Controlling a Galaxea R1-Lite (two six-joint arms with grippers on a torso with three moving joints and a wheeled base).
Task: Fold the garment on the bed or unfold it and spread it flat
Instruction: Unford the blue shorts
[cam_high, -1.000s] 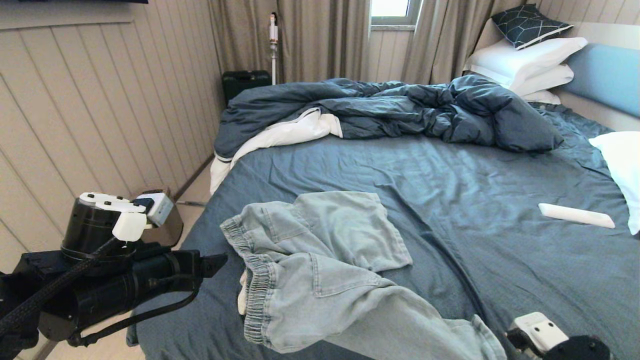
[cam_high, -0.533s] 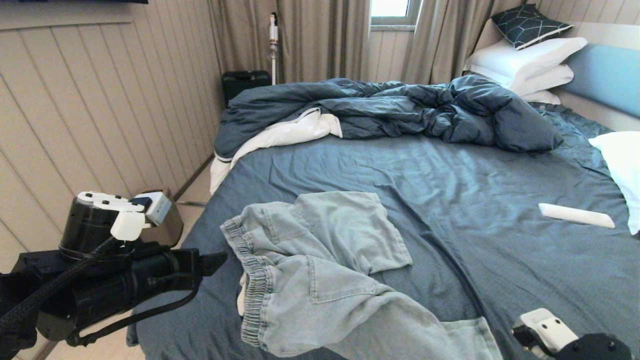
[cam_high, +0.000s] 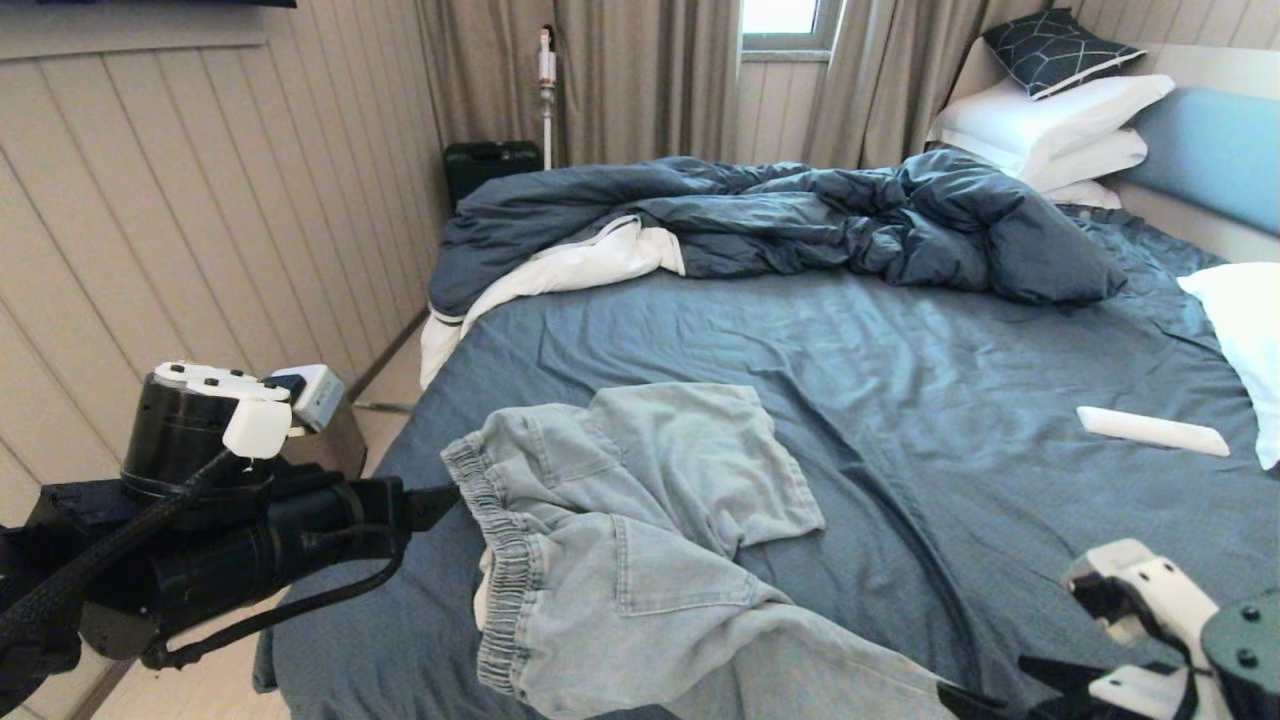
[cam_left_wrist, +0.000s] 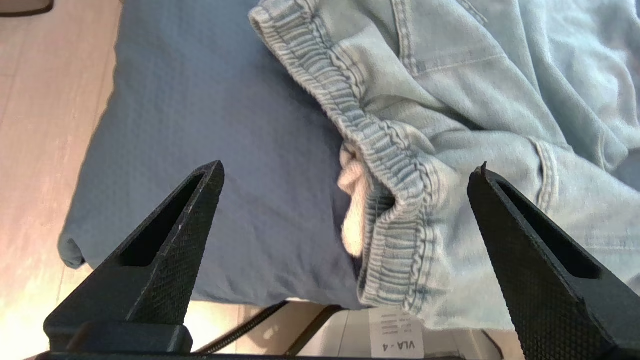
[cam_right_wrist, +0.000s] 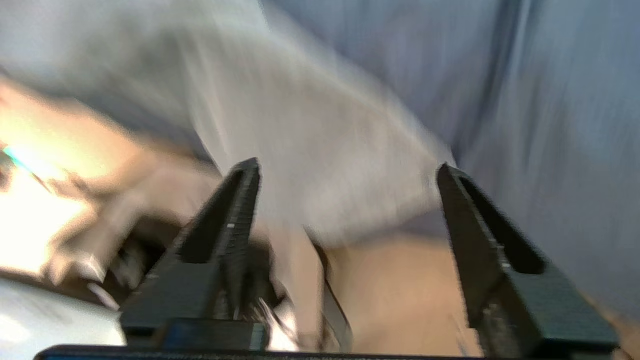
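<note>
Denim shorts (cam_high: 640, 540) lie rumpled at near edge of bed (cam_high: 900, 400), waistband toward left gripper (cam_left_wrist: 345, 172), spread, empty, nearer; right gripper (cam_right_wrist: 350, 172) spread, empty by leg hem, long axis running left-right

One garment (cam_high: 640, 540), pale denim shorts, near the bed's (cam_high: 900, 420) foot-left corner, showing two patch pockets (cam_high: 680, 565). One bed. One rumpled dark duvet (cam_high: 800, 220) along the far edge. Four white pillows: three stacked (cam_high: 1050, 125) at the headboard corner, one (cam_high: 1240, 340) at the right edge. One dark patterned cushion (cam_high: 1055, 48) atop the stack. One white flat object (cam_high: 1150, 431) near the right edge. Two grippers: left gripper (cam_high: 440, 497), right gripper (cam_high: 1010, 685), each with two fingers.
</note>
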